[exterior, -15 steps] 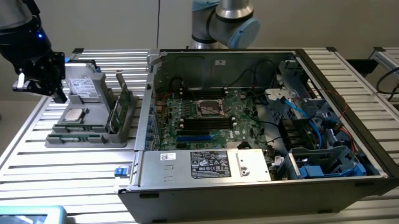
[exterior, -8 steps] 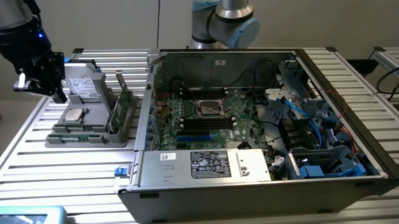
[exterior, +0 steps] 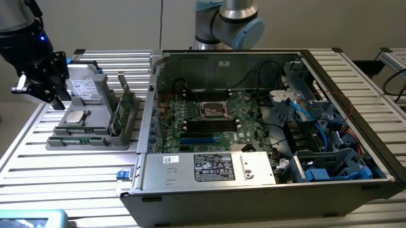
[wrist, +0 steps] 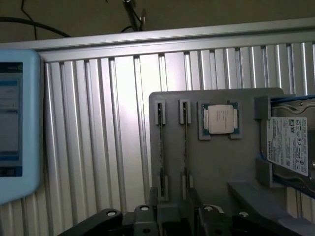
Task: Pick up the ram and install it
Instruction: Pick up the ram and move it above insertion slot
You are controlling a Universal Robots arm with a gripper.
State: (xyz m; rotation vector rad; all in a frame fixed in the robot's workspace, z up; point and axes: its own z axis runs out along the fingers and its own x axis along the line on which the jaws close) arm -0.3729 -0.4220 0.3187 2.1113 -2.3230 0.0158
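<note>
Seemingly parted and empty, the gripper [exterior: 51, 95] hovers over the grey parts tray [wrist: 216, 167]; the ram [wrist: 161, 147] sits edgewise in slots along its end beyond the CPU [wrist: 220, 119]. Misaligned descent could clip the slot walls.

Open air above the ram [wrist: 161, 147]; case wall [exterior: 150, 102] flanks the tray [exterior: 95, 141].

Dim even light; glare on table slats [wrist: 129, 93].

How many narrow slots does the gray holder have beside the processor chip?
2. One narrow slot runs right beside the processor chip; the other lies parallel, farther out. Behind the claw, more may hide.
</note>
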